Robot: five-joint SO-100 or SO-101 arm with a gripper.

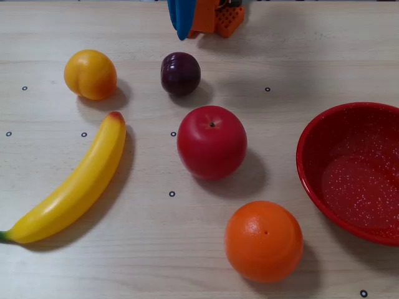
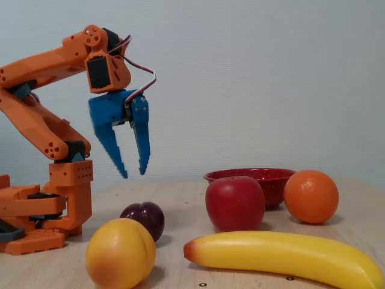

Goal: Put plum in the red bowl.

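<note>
Where it rests on the table [image 1: 149, 249], in the upper centre of the overhead view, the plum [image 1: 181, 73] is near-round with no clear long axis; its crease runs roughly left to right of the frame. It lies above the apple [image 1: 212, 142], apart from it. The red bowl [image 1: 352, 171] sits at the right edge, mouth up. In the fixed view, the blue gripper [image 2: 133, 173] hangs above the plum [image 2: 143, 219], fingers pointing down, spread apart and holding nothing. The orange arm [image 2: 42, 66] rises from its base at lower left, then reaches right to a downturned wrist
</note>
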